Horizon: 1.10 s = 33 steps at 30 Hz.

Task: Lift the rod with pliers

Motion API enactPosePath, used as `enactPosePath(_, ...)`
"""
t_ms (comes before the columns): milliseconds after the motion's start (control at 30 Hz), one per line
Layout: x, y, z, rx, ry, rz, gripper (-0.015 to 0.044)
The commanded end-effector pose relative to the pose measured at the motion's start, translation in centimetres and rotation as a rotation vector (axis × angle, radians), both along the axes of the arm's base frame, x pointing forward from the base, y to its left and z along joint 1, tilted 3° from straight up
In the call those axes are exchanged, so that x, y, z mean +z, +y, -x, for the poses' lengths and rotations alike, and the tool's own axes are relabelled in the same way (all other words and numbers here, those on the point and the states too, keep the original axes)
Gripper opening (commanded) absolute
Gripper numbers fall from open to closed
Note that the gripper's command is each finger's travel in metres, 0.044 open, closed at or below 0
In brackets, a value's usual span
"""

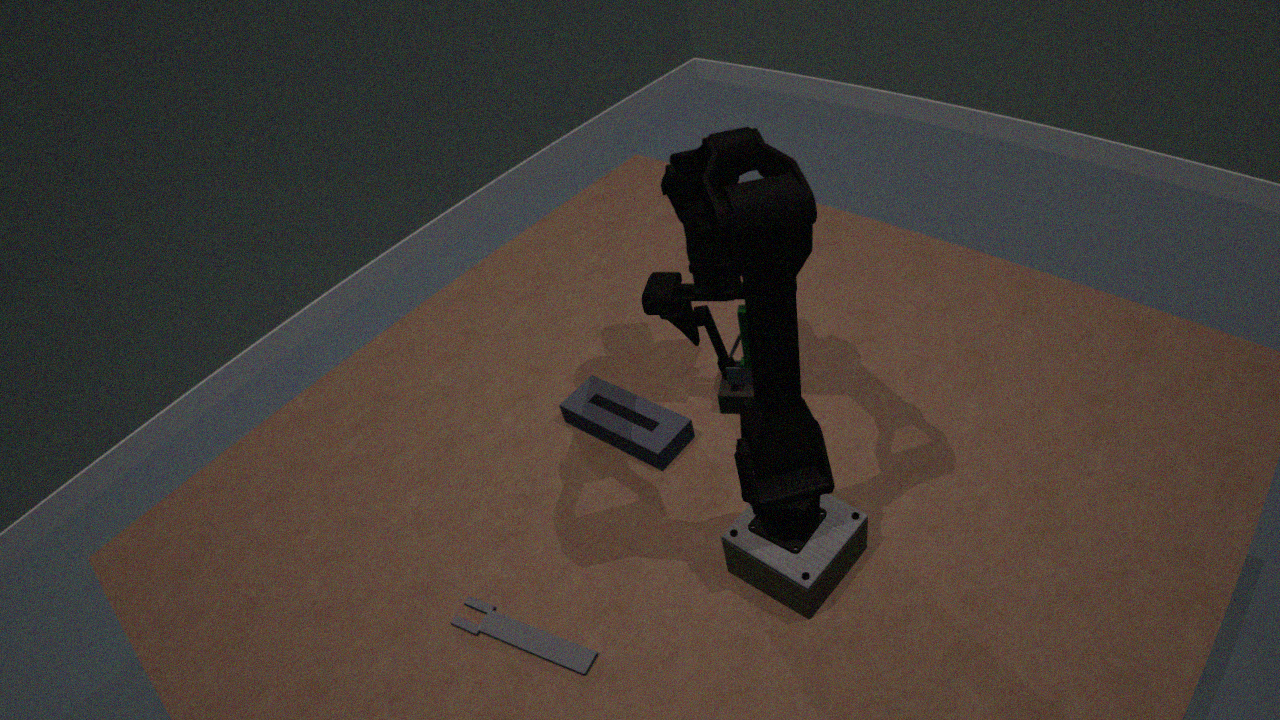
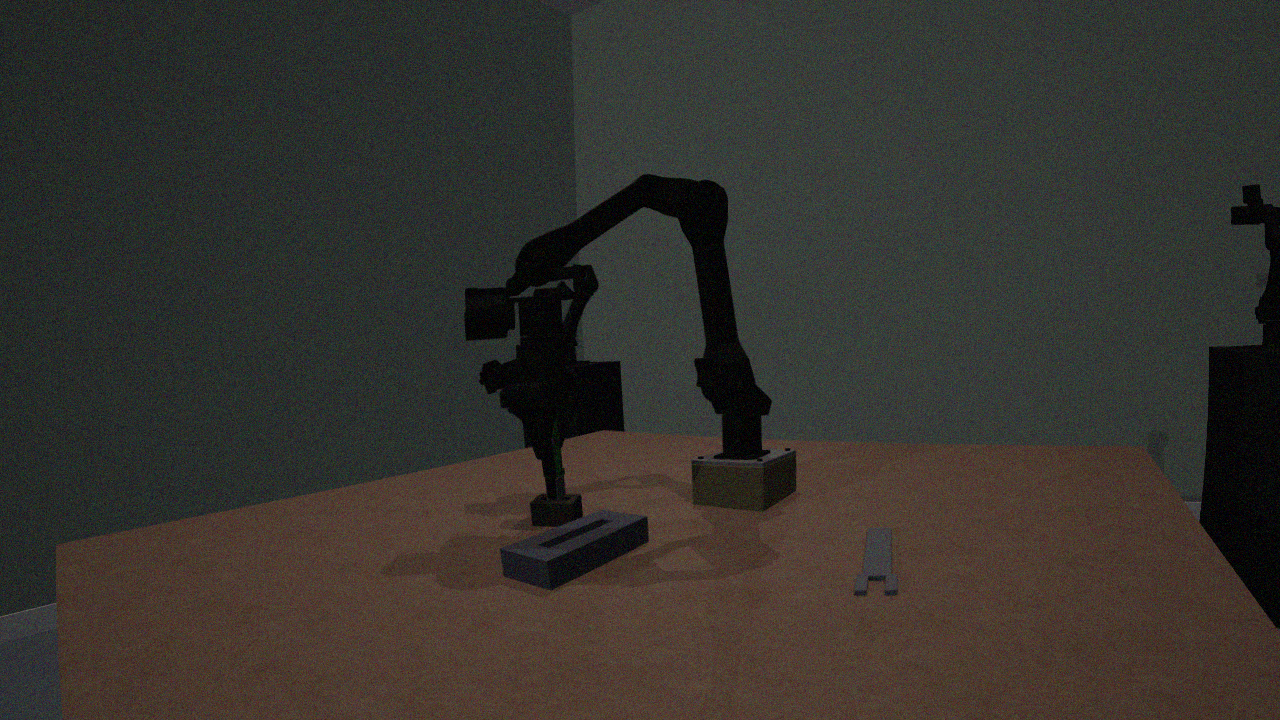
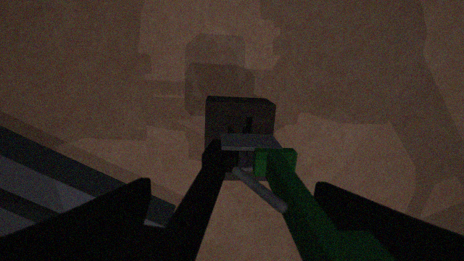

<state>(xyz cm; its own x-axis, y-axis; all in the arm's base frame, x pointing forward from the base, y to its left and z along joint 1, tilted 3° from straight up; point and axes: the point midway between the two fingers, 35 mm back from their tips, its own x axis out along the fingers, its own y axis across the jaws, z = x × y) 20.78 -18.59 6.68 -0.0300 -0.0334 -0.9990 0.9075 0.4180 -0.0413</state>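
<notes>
Tan tabletop, locking pliers [image 3: 304, 196] with green handle, upright

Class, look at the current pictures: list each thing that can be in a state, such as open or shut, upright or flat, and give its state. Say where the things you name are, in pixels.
Black parallel-jaw gripper [image 3: 235, 189]: open, holding nothing.
Locking pliers with one black and one green handle [image 3: 290, 185]: upright in the holster, handles spread.
Small dark block-shaped holster [image 1: 735, 401] [image 2: 555, 512] [image 3: 241, 109]: standing on the table.
Grey forked flat piece [image 1: 537, 642] [image 2: 878, 553]: lying flat.

Perhaps a robotics lab: an arm's base block [image 1: 783, 582] [image 2: 729, 483] stands inside the counter's edges [image 1: 358, 358] [image 2: 895, 626].
</notes>
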Motion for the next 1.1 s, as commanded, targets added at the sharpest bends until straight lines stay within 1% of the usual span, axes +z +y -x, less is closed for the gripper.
enactPosePath(0,-0.05,-0.03,0.02,0.006,0.001,0.002,0.0376)
enactPosePath(1000,-0.05,-0.03,0.02,0.006,0.001,0.002,0.0337)
enactPosePath(1033,-0.05,-0.03,0.02,0.006,0.001,0.002,0.0318)
enactPosePath(1067,-0.05,-0.03,0.02,0.006,0.001,0.002,0.0318)
